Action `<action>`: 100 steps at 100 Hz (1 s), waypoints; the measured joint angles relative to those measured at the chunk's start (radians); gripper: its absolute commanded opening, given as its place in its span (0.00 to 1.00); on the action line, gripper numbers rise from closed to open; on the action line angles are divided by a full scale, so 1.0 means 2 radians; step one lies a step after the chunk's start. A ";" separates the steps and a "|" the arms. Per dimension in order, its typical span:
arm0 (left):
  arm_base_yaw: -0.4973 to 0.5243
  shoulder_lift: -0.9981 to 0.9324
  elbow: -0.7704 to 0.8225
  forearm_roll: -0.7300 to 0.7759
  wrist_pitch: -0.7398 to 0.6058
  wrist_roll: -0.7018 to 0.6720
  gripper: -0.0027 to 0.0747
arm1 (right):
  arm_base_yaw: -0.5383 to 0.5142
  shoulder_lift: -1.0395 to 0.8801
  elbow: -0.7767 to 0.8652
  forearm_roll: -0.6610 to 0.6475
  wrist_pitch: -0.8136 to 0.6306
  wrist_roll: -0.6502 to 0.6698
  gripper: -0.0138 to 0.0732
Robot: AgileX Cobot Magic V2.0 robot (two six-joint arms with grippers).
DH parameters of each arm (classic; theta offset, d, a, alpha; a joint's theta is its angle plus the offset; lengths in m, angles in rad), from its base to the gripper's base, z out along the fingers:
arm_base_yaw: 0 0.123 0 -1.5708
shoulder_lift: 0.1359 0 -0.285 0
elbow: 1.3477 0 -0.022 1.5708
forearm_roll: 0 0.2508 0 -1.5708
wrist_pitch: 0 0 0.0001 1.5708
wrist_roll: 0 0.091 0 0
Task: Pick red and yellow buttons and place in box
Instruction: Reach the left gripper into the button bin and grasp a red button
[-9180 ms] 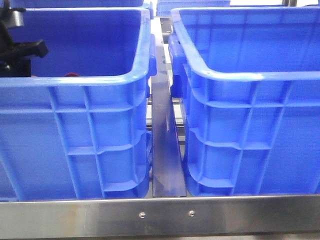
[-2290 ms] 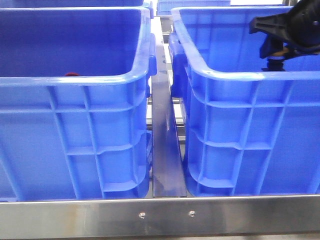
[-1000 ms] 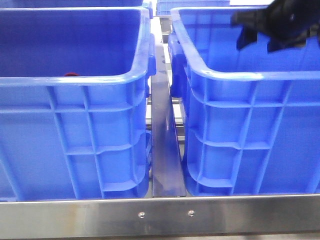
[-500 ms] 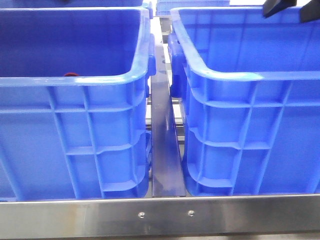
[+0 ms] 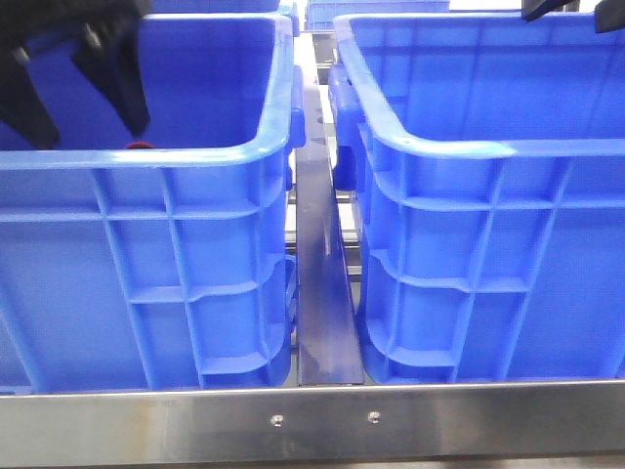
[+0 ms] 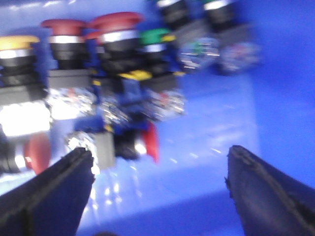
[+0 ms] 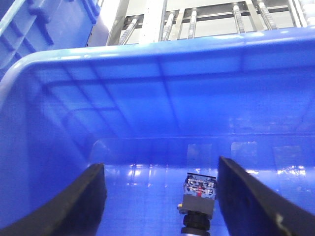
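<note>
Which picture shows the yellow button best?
The left wrist view: the yellow-capped round push-button shows there, blurred. The front view hides it behind the left bright-blue plastic crate's wall. The right wrist view shows none.

Both crates, the left crate (image 5: pixel 195 254) and the box (image 5: pixel 488 254), are smooth blue plastic with a soft sheen on their ribbed walls. The rail (image 5: pixel 312 420) along the worktop front is brushed metal, faintly stained. The buttons (image 6: pixel 113 22) have glossy plastic caps above shiny metal collars. The left tool (image 5: pixel 73 73) looks matt black.
</note>
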State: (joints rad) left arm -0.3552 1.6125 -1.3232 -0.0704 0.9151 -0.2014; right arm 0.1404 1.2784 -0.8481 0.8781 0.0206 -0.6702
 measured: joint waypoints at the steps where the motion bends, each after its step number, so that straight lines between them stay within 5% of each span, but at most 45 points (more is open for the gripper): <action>1: 0.000 0.002 -0.001 0.000 -0.001 0.000 0.72 | 0.000 0.000 0.000 0.000 0.000 0.000 0.74; 37: 0.001 0.088 -0.016 0.005 -0.050 -0.001 0.70 | 0.000 0.000 0.001 0.000 0.000 0.000 0.74; 71: 0.001 0.091 -0.016 0.006 -0.057 -0.001 0.11 | 0.000 0.000 0.001 0.000 0.000 0.000 0.74; 100: 0.001 0.044 -0.015 0.010 -0.060 -0.001 0.02 | 0.000 0.000 0.001 0.000 0.000 0.000 0.74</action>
State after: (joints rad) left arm -0.3538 1.7007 -1.3522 -0.0500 0.7942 -0.2029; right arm 0.1404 1.2784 -0.8466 0.8781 0.0206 -0.6702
